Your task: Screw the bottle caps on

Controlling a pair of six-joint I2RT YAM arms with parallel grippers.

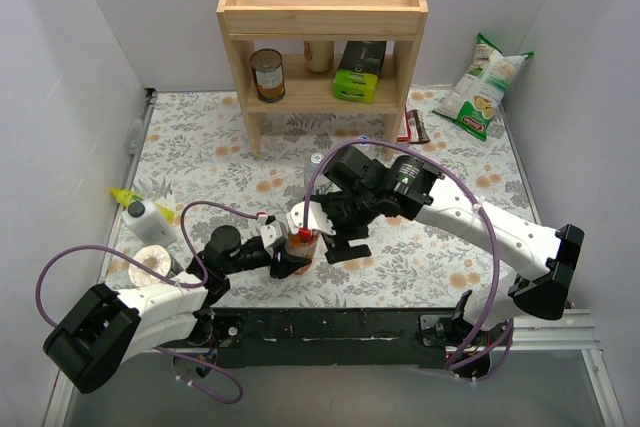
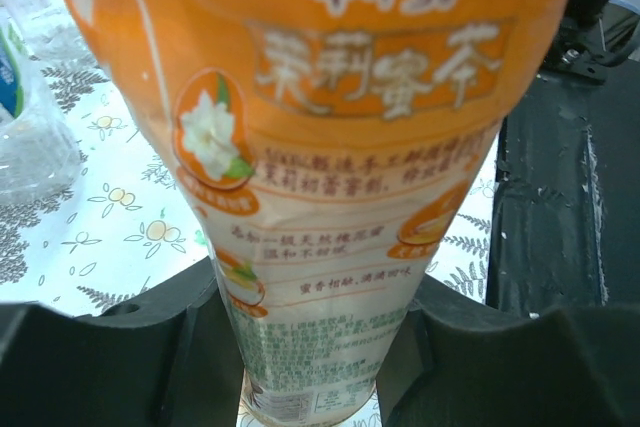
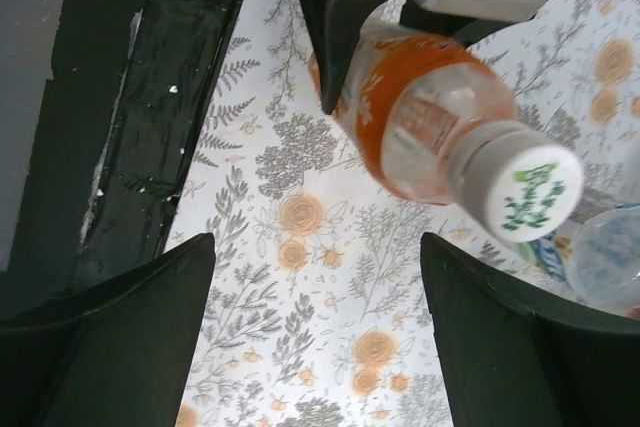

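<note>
My left gripper (image 1: 290, 252) (image 2: 310, 347) is shut on the lower body of the orange-liquid bottle (image 1: 300, 247) (image 2: 320, 197), which stands near the table's front middle. In the right wrist view this bottle (image 3: 420, 117) carries a white cap (image 3: 525, 187) with green print. My right gripper (image 1: 340, 237) (image 3: 318, 242) hangs just right of the bottle's top, open, with only tablecloth between its fingers. A clear bottle with a blue-and-white label (image 2: 20, 97) (image 3: 600, 257) stands close beside the orange one. I see no blue cap.
A wooden shelf (image 1: 322, 17) at the back holds a brown tin can (image 1: 267, 74) and a green box (image 1: 357, 82). A snack bag (image 1: 485, 87) lies back right. A white bottle with grey cap (image 1: 145, 212) lies at the left edge.
</note>
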